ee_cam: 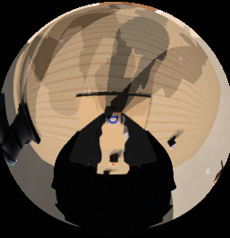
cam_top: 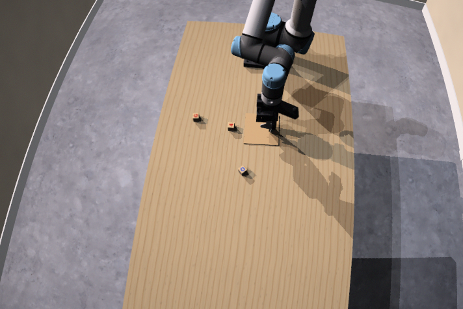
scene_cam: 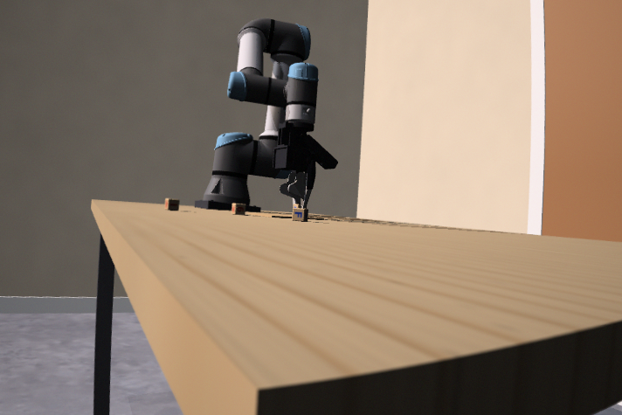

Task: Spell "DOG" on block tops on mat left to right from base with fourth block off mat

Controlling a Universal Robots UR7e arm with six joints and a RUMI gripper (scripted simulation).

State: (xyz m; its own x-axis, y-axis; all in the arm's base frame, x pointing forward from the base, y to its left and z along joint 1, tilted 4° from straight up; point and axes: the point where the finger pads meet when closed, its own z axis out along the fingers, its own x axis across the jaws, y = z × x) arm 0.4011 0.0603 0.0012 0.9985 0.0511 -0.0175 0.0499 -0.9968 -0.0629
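Observation:
My gripper [cam_top: 270,125] is shut on a small wooden block with a blue letter on top [ee_cam: 113,119]; the letter is too small to read. It holds the block low over the far right part of the tan mat [cam_top: 261,130]; I cannot tell if the block touches the mat. A block with a red letter [cam_top: 231,125] sits on the table just left of the mat. Another red-lettered block [cam_top: 196,117] lies further left. A block with a blue O [cam_top: 242,170] lies in front of the mat, off it. From the exterior view this block [scene_cam: 300,214] stands in front of the gripper [scene_cam: 300,197].
The arm's base [cam_top: 254,63] stands on the table behind the mat. The arm's shadow falls over the table's right side. The table's right edge [cam_top: 349,140] is some way right of the mat.

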